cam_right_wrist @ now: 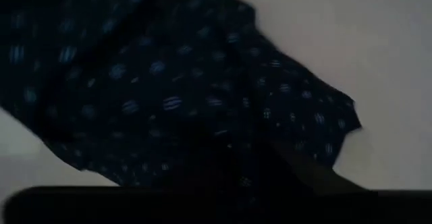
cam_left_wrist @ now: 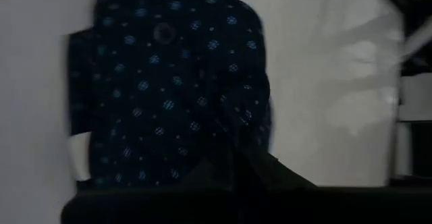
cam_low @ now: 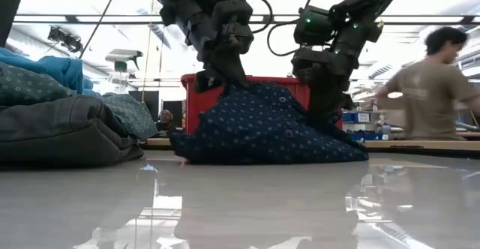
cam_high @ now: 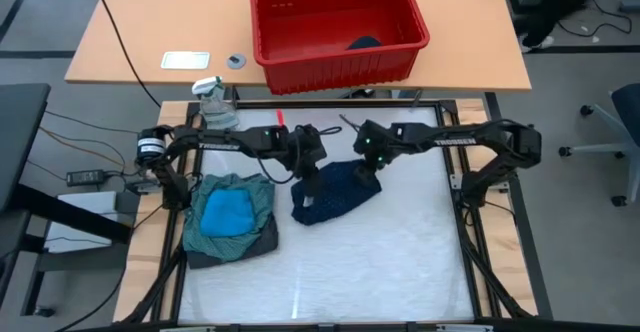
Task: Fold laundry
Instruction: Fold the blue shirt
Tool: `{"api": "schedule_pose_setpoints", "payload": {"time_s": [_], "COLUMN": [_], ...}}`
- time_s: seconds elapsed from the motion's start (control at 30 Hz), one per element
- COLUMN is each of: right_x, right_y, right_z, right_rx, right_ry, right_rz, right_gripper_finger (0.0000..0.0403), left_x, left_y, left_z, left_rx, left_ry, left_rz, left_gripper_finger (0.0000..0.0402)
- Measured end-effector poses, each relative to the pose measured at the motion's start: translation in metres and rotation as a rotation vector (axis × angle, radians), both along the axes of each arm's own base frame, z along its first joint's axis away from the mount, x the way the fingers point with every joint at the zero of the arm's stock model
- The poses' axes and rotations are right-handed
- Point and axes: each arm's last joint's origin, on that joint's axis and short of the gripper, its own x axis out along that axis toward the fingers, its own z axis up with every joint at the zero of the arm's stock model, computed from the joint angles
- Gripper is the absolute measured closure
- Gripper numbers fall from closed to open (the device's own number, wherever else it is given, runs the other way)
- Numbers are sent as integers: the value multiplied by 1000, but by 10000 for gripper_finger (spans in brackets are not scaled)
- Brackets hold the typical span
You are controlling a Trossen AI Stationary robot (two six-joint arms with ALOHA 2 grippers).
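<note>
You see the navy dotted piece (cam_high: pixel 335 196) in front of the red bin (cam_high: pixel 337 22). Your left gripper (cam_high: pixel 306 179) pinches its left edge with fingers pressed together. For your right gripper (cam_high: pixel 368 177), on its right edge, I cannot tell.

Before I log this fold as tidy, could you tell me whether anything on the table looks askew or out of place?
The navy dotted garment lies bunched and crooked mid-table, one part pulled up into a peak in the low view under the left claw, which is shut on it. The stack of folded pieces beside it looks uneven.
</note>
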Motion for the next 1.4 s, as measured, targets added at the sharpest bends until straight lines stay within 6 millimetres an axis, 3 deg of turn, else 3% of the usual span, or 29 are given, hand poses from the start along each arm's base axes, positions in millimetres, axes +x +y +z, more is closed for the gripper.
{"api": "schedule_pose_setpoints", "payload": {"time_s": [0.23, 0.57, 0.8, 1.03, 1.2, 1.4], "right_x": [-12, -26, -14, -8, -9, -9], "right_y": [-10, -13, 2, 10, 13, 14], "right_z": [28, 55, 38, 28, 24, 25], "right_rx": [-40, -96, -86, -84, -63, -68], "right_ry": [-115, -232, -330, -501, -492, -494], "right_rz": [-29, -46, -25, -100, -105, -95], "right_gripper_finger": [193, 179, 182, 183, 183, 183], "left_x": [-7, -30, -42, -47, -52, -60], "left_y": [-5, -3, 3, 14, 30, 40], "left_z": [8, 12, 7, 7, 40, 96], "left_rx": [-220, -270, -204, -140, -152, -101], "left_ry": [12, 146, 253, 309, 271, 156], "left_rz": [-65, -96, -64, 2, 43, 124], "left_gripper_finger": [401, 401, 391, 300, 239, 220]}}
